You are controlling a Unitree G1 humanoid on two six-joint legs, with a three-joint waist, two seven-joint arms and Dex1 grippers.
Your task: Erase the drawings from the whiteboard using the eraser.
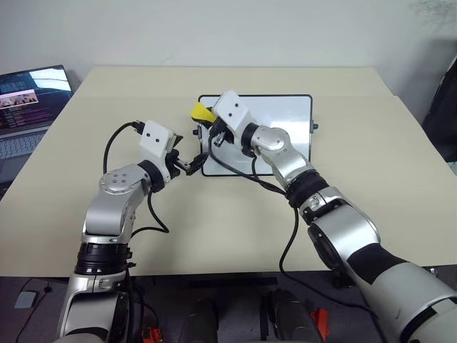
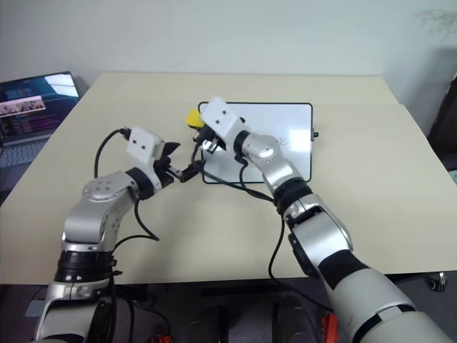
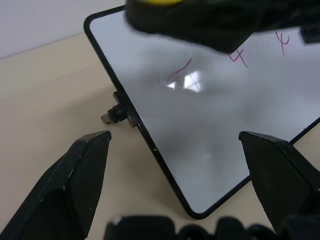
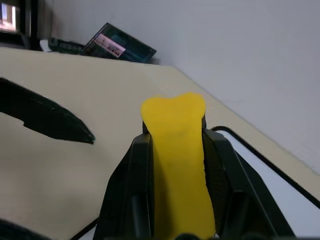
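Note:
The whiteboard (image 1: 285,118) lies flat at the middle of the beige table, black-framed, with a small knob (image 3: 112,116) on both its left and right sides. Thin reddish drawings show on it: a short dash (image 3: 179,71), a "4"-like figure (image 3: 239,57) and a small squiggle (image 3: 284,42). My right gripper (image 4: 176,136) is shut on the yellow eraser (image 1: 201,113), held level above the board's far left corner. The eraser (image 4: 177,150) sits squeezed between both black fingers. Beside the board's left edge near its front corner, my left gripper (image 1: 189,166) stands open, holding nothing.
An open laptop (image 1: 28,100) sits at the table's left edge. The beige table (image 1: 357,214) stretches bare around the board, with wide room to its right and front. Black cables hang from both wrists.

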